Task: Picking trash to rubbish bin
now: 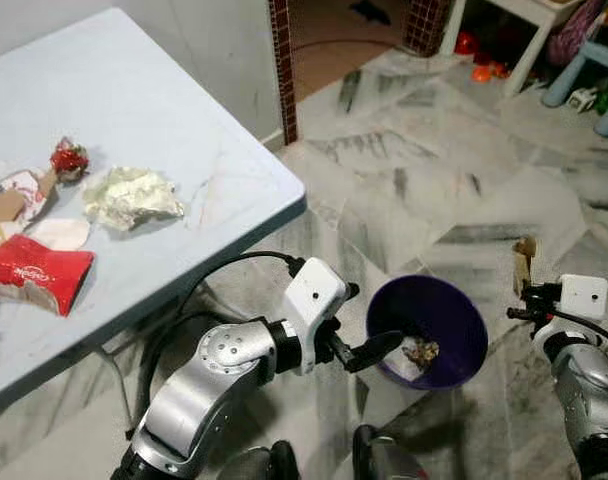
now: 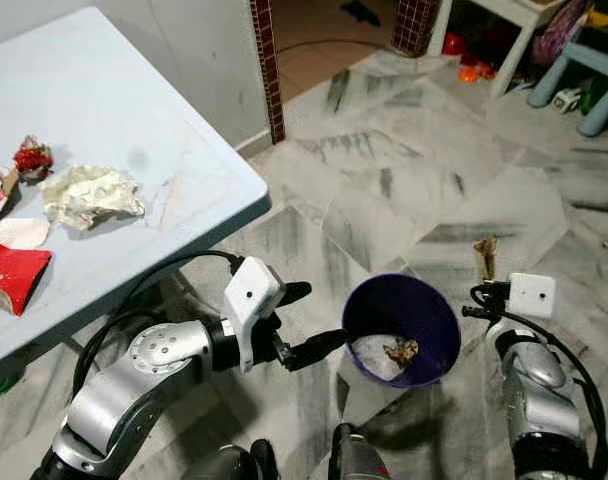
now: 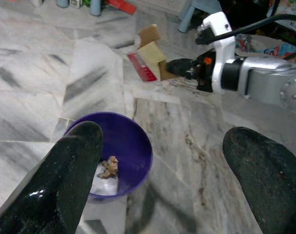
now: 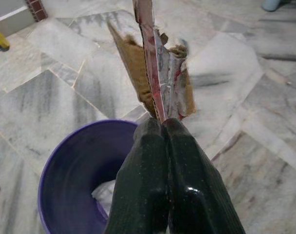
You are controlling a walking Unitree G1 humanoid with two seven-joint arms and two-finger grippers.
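At lower right we see our right gripper (image 4: 163, 127) clenched on a torn cardboard scrap (image 4: 155, 73) beside the purple bin (image 1: 454, 330); our left gripper (image 3: 165, 173), fingers spread, hovers over the bin at lower centre; more trash (image 1: 129, 197) lies on the table (image 1: 174, 110) at upper left.

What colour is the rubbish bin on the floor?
Dark purple rubbish bin; clearest in the left eye view.

A rubbish bin (image 1: 429, 330) stands on the floor between the left gripper (image 1: 376, 348), just to its left at the rim, and the right gripper (image 4: 162, 127), which pinches a cardboard scrap (image 4: 155, 73) beside the bin's far side. Trash (image 1: 421, 351) lies inside. A table (image 1: 134, 90) carrying crumpled paper (image 1: 132, 196) stands farther left of the left gripper.
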